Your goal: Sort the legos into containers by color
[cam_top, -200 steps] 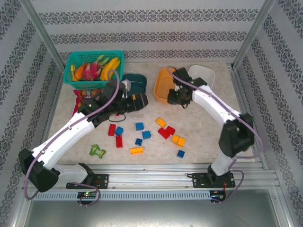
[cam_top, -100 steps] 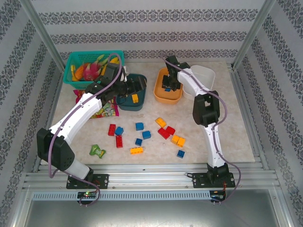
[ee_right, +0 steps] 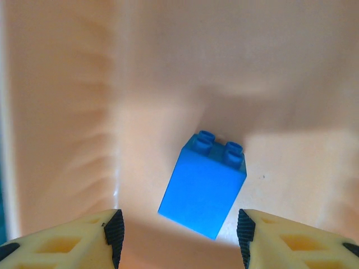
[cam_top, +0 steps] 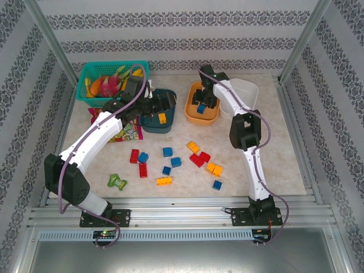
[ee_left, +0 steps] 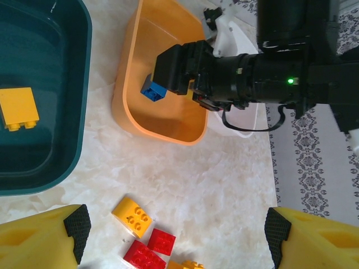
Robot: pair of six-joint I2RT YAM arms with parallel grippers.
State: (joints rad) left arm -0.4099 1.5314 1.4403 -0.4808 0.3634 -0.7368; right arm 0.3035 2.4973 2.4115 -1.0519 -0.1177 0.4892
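One blue brick [ee_right: 203,182] lying loose on floor of orange tub [cam_top: 190,111], far centre. Right claw [ee_right: 179,230] hovering just above, jaws parted, gripping nothing. Am planning straight-up lift, keeping fingers clear of brick and tub wall. Left claw [ee_left: 176,235] gaping wide, empty, over teal tub [ee_left: 56,140] holding yellow brick [ee_left: 18,108].

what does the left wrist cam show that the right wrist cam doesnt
Left wrist view: the dark teal tub holding a yellow brick, plus a loose yellow brick and red bricks on the table. Right wrist view: the right gripper, open, fingertips either side of the blue brick without touching it. Both: that blue brick lying in the orange tub.
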